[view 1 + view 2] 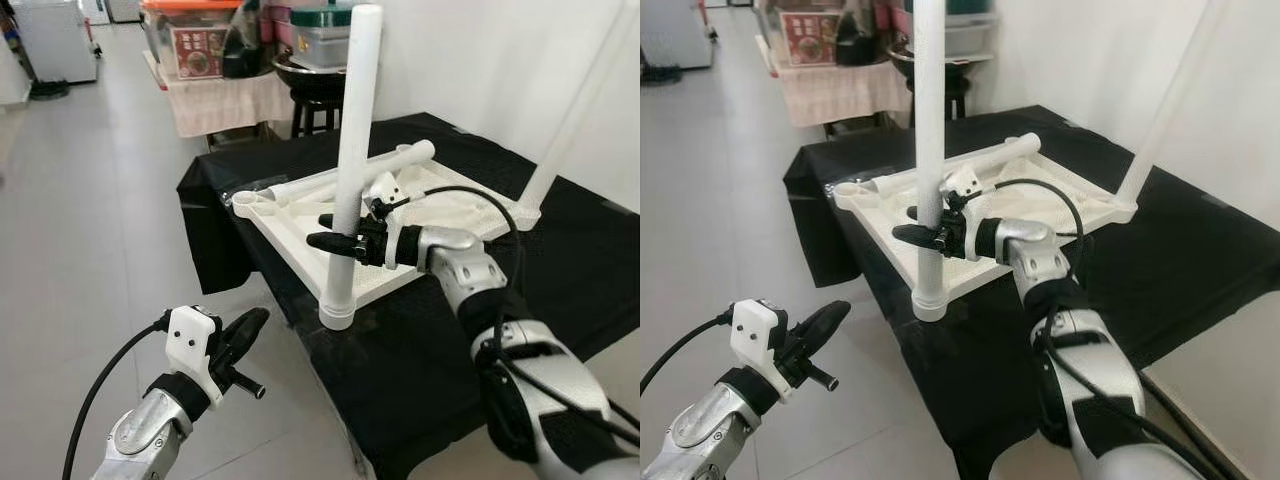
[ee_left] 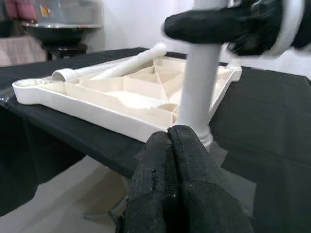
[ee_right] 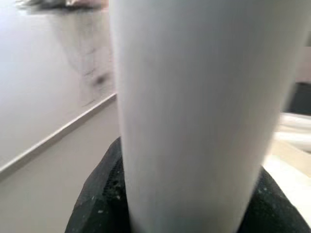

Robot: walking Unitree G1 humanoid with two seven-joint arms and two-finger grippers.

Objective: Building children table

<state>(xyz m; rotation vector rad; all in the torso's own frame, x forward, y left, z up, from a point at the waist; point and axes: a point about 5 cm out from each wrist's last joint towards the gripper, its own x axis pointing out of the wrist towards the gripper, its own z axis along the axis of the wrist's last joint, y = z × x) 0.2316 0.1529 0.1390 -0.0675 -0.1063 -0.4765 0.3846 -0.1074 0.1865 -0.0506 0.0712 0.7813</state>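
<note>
Right pincer (image 1: 335, 240) around upright leg (image 1: 352, 170)

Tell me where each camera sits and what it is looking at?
Left eye view: on the head, looking down at the white tabletop on the black cloth; both arms show.
Right eye view: beside it, same scene.
Left wrist view: along the left gripper, shut, toward the upright leg.
Right wrist view: along the right gripper, clamped on that leg.
All four share the leg.
</note>
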